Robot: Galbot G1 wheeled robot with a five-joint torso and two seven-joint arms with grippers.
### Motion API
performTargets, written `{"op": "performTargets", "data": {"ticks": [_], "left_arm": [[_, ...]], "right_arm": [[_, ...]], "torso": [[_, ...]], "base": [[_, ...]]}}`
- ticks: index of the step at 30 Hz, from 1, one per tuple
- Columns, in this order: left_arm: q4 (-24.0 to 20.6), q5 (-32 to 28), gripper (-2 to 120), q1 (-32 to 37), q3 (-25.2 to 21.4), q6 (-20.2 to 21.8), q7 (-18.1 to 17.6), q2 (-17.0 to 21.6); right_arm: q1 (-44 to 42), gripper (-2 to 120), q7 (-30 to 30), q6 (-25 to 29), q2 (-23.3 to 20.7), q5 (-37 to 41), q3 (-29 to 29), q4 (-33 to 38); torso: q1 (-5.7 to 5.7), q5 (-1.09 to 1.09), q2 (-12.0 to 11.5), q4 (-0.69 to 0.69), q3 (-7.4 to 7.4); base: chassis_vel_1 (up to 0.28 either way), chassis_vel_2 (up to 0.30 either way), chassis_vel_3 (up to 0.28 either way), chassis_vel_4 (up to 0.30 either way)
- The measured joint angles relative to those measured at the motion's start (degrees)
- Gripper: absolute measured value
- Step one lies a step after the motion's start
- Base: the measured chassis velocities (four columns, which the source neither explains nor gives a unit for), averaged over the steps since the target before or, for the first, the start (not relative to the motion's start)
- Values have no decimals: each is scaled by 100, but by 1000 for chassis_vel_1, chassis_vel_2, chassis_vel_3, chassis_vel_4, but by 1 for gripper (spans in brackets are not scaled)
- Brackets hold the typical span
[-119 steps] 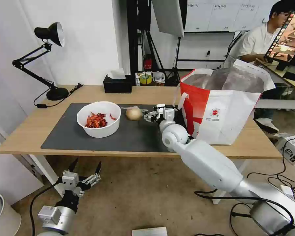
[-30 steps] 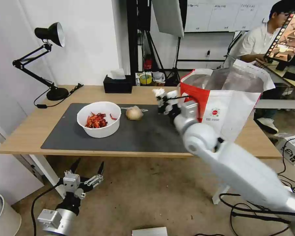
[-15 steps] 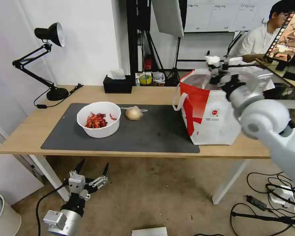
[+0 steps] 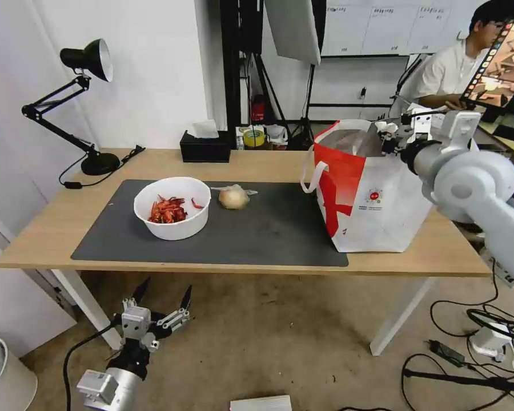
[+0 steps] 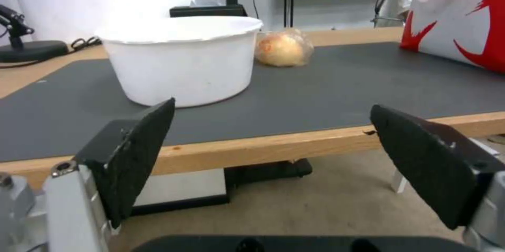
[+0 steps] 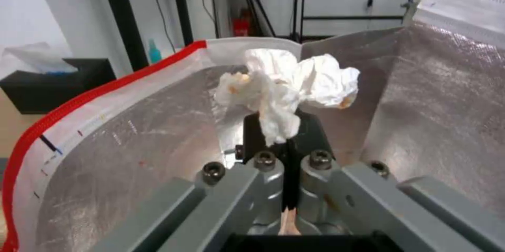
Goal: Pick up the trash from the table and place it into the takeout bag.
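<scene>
My right gripper (image 4: 389, 130) hangs over the open mouth of the takeout bag (image 4: 377, 194), which stands at the right end of the table (image 4: 268, 162), partly on the dark grey mat (image 4: 268, 228). The jaws are pressed together on the crumpled white tissue (image 6: 287, 86); in the right wrist view the wad sticks out beyond my fingertips, with the bag's silver foil lining (image 6: 131, 145) all around and below it. The tissue is above the lining, not resting on it.

My left gripper (image 4: 160, 308) sits low, below the near edge of the table at the left, with its black pads (image 5: 134, 153) spread wide and nothing between them.

On the mat, the white round bowl (image 4: 172, 207) with red crayfish shells stands left of centre. The beige plastic-wrapped ball (image 4: 234, 197) lies just to its right, slightly farther back. The bag is well apart from both, to the right. A black tissue box (image 4: 205, 146) rests at the far edge of the table.
</scene>
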Motion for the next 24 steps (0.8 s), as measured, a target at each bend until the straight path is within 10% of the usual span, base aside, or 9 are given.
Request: {"op": "performTargets", "data": {"ticks": [10,24], "left_arm": [[-4,2,100,-12,19,0,2,-13],[-54,-3,100,-4,11,0,3,-23]], "right_arm": [[-57,0,150,-100,12,236,30,62],[-248,55,11,-74,-39,-54,159,189]], "torso": [[0,1,0,0,0],[0,1,0,-1,0]], "base": [[0,0,0,0],[0,0,0,0]]}}
